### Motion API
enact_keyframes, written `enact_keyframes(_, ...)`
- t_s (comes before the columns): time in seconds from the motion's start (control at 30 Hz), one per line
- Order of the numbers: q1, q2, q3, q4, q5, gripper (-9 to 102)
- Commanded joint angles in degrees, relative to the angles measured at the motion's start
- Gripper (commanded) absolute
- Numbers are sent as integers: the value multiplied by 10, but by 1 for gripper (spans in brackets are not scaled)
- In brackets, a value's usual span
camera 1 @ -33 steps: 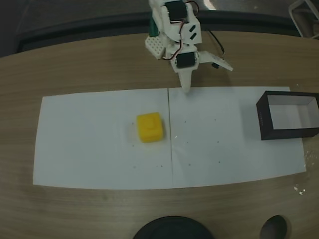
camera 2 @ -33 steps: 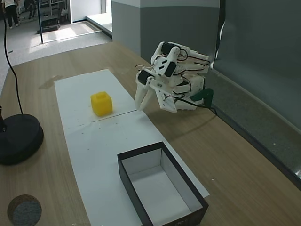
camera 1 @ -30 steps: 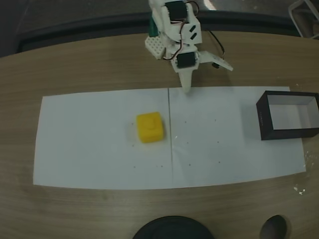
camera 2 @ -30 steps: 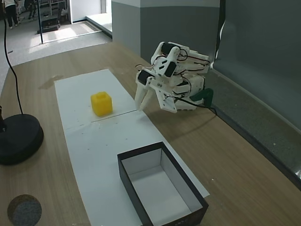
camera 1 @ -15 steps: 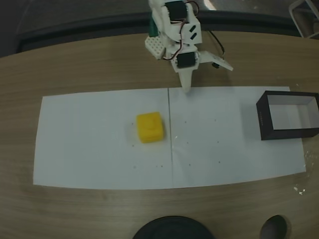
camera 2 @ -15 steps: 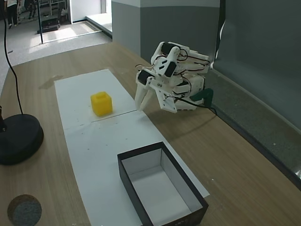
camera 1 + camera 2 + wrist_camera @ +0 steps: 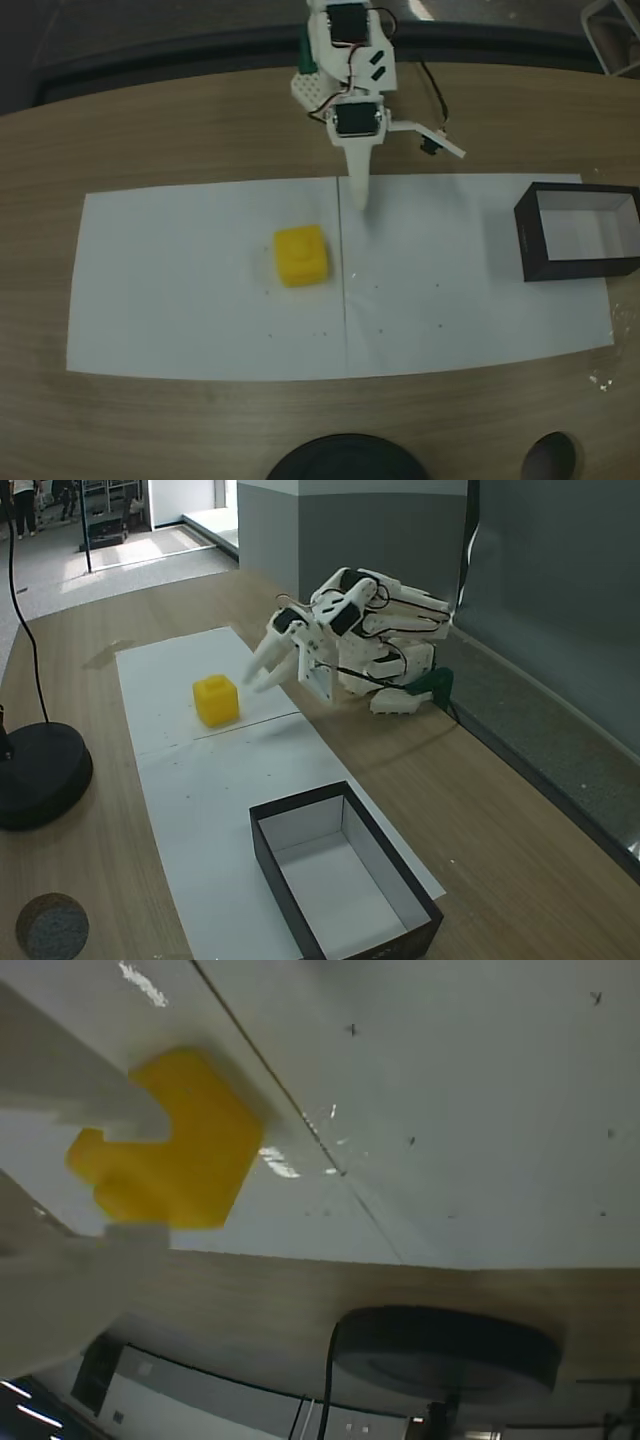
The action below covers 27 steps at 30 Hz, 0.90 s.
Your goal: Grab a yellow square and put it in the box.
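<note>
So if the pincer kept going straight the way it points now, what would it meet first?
Probably the white paper just beside the yellow square. The pincer slants down toward that block but seems aimed slightly off it; depth is unclear, so it might clip the block's near edge.

The surface looks like light brown wood-grain laminate with a smooth, faintly satin finish. Matt white paper sheets lie over it, speckled with small dark marks. The yellow square looks like smooth moulded plastic, slightly glossy. The claw is matt white plastic. The box has matt black outer walls and a white, card-like interior.
</note>
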<state>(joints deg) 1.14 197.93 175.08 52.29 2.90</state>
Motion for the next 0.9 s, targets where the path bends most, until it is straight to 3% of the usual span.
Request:
enact_keyframes(0.0, 45, 4, -56, -40, -38, 18)
enact_keyframes(0.27, 158, -116, -158, -27, -87, 32)
enact_keyframes(0.43, 179, -316, -257, 12, -127, 35)
enact_keyframes(0.63, 172, -584, -431, 117, -154, 38)
enact_keyframes(0.87, 169, -841, -566, 146, -157, 39)
